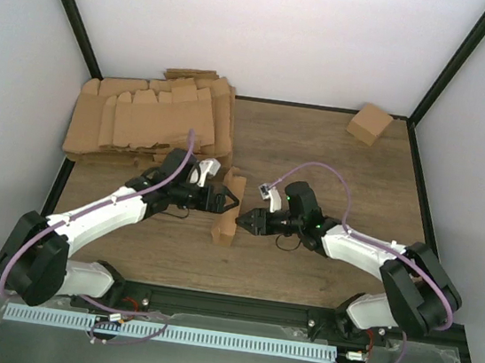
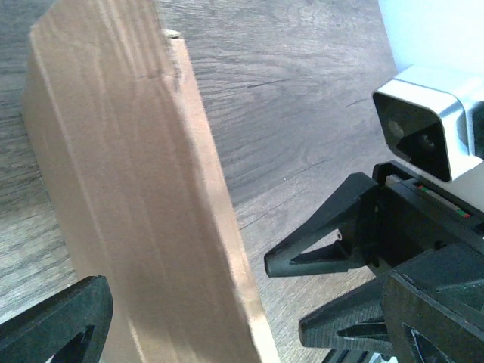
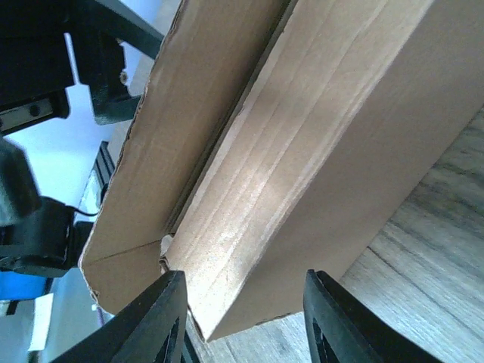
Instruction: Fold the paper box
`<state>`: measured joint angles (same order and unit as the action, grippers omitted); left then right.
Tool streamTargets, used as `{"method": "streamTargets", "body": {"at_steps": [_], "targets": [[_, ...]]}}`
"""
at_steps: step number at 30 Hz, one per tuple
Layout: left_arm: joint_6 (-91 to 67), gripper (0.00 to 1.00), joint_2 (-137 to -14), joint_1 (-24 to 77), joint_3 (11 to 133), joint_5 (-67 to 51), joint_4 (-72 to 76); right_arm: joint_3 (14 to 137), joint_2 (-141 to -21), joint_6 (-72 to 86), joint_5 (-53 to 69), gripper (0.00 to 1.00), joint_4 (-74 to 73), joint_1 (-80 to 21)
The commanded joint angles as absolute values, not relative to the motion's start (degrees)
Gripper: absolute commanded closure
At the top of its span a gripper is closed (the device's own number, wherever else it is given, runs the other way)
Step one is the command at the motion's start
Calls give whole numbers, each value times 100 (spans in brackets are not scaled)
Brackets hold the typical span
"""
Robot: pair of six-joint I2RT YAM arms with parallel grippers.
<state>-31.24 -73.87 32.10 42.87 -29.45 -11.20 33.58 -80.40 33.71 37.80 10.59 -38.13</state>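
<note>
Left gripper (image 1: 228, 199) stands wide, clamping nothing, at the 10 o'clock side of the paper box (image 1: 224, 230). Right gripper (image 1: 242, 222) (jaws part-spread, empty) noses in from 3 o'clock, probably bracing the carton upright at mid-table (image 1: 302, 270) for folding.
</note>
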Motion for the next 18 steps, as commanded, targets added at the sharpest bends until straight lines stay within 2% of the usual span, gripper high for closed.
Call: {"method": "streamTargets", "body": {"at_steps": [1,11,18], "targets": [[-2798,0,-7319,3524,4763,-2226,-1853,3462,-7679,3100,3225,54,693,-3863],[-2731,0,-7699,4515,5962,-221,-3373,3780,-7219,2305,2840,52,148,-3115],[-3104,0,-8604,5141,6827,851,-4397,4198,-7197,2266,1778,52,-7,-2778]]}}
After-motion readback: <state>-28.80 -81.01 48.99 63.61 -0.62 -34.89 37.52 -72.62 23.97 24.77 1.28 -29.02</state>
